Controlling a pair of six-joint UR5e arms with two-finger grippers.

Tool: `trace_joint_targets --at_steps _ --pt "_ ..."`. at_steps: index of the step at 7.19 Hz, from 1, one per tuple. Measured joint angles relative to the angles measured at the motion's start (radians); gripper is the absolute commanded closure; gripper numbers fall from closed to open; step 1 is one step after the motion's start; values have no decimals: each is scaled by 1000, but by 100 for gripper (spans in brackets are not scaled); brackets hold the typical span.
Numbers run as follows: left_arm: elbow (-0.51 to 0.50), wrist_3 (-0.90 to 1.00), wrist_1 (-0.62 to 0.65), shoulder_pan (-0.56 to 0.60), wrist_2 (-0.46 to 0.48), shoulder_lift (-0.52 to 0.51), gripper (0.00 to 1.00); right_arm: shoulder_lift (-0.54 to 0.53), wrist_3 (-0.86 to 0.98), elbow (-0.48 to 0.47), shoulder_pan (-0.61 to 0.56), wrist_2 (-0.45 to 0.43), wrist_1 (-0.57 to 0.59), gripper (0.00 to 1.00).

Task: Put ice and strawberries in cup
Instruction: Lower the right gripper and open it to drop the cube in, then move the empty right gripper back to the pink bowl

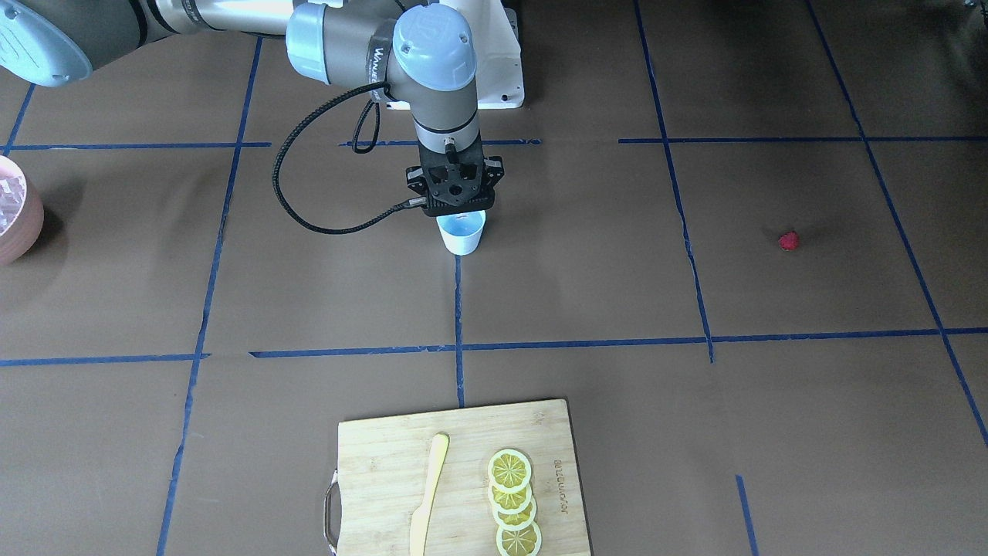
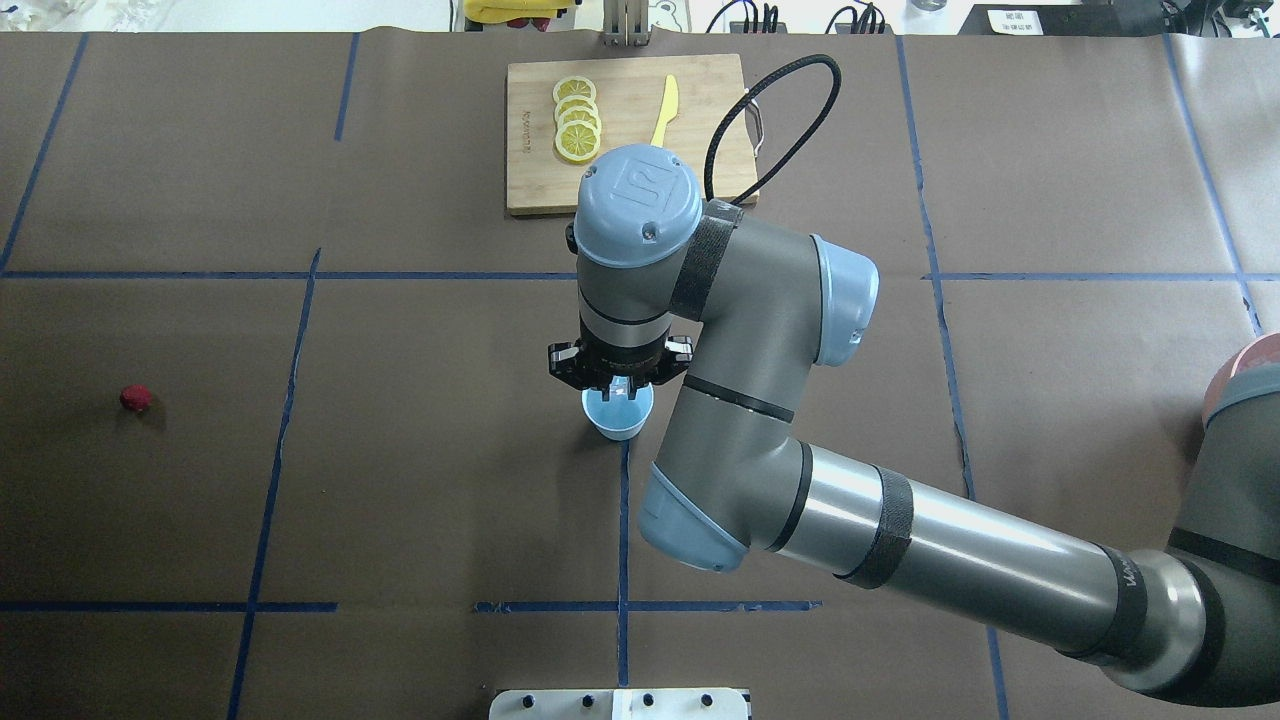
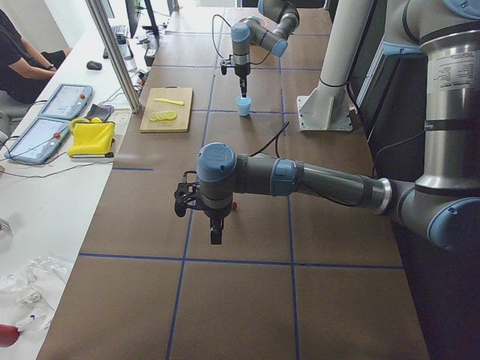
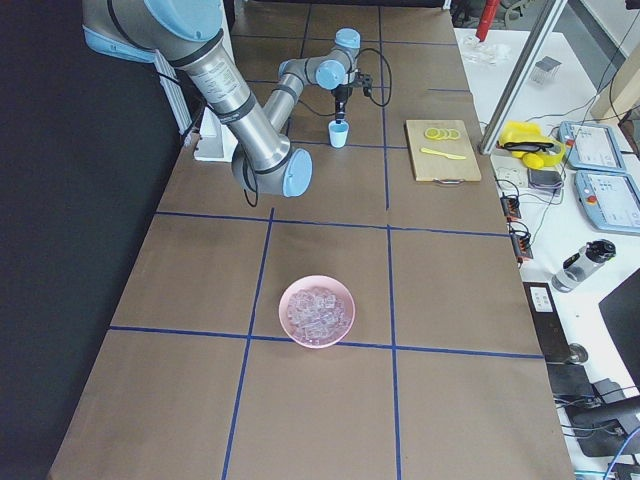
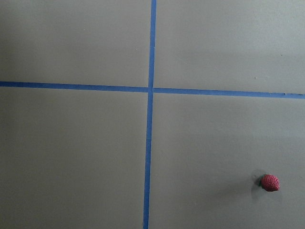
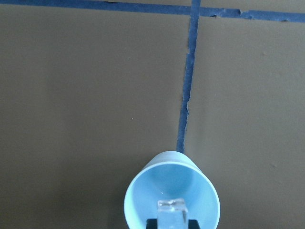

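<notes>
Right claw (image 6: 171, 223) is pinching 1 ice cube (image 6: 171, 210) right over the mouth of the cup (image 6: 138, 195). Best bet: release low and dead centre so it doesn't bounce off the rim. The strawberry (image 5: 270, 182) lies on the table well away, near the left claw (image 3: 216, 232). Can't tell if that one's open.
</notes>
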State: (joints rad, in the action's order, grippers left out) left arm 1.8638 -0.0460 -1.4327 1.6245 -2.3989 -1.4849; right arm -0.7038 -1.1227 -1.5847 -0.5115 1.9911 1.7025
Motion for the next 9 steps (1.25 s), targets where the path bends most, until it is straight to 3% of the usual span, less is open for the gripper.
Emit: trace_joint_targets --at_steps 1,6,9 --pt "0 0 0 0 0 0 0 0 0 0 1 0 0 1" --pt "1 -2 -2 0 0 0 0 -1 0 -21 -15 4 2 1" --pt "1 0 -6 0 2 -1 0 -117 13 -198 -139 16 26 1"
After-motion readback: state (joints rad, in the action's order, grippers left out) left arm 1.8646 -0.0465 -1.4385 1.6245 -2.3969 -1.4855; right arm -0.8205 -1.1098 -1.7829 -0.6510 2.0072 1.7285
